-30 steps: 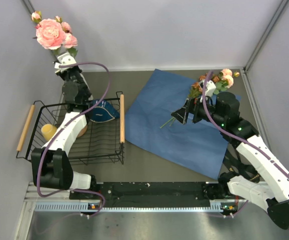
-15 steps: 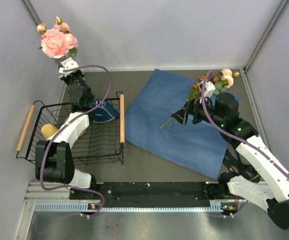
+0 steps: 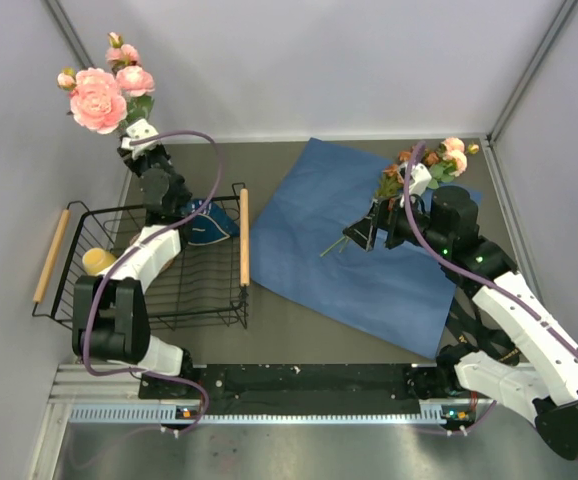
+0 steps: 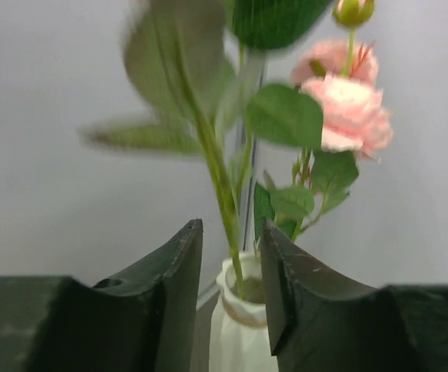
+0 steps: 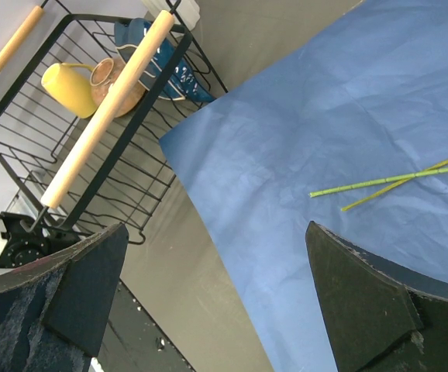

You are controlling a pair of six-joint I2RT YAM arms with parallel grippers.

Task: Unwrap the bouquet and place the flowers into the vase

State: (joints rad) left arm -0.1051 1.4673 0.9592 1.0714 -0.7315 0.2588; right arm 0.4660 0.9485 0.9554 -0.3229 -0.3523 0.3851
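A white ribbed vase [image 4: 243,318] stands at the back left corner, seen in the left wrist view. Pink flowers [image 3: 99,95] rise from it, and one green stem [image 4: 222,194] runs down into its mouth. My left gripper [image 4: 230,226] is open, its dark fingers [image 4: 170,294] standing either side of that stem without pinching it. In the top view the left gripper [image 3: 134,135] sits just under the blooms and hides the vase. The blue paper [image 3: 319,220] lies spread flat. More flowers [image 3: 431,160] lie on its far right, their stems [image 5: 387,180] crossing. My right gripper [image 5: 216,226] hangs wide open above the paper.
A black wire basket [image 3: 79,215] with two wooden handles [image 3: 244,235] stands left of the paper, holding a yellow cup [image 3: 97,262], a brown bowl [image 5: 119,77] and a blue item [image 3: 209,222]. Grey walls close in the back and both sides.
My left gripper's jaws have come apart off the stem. The pink blooms have shifted and now lean a little to the left. The right arm has not moved.
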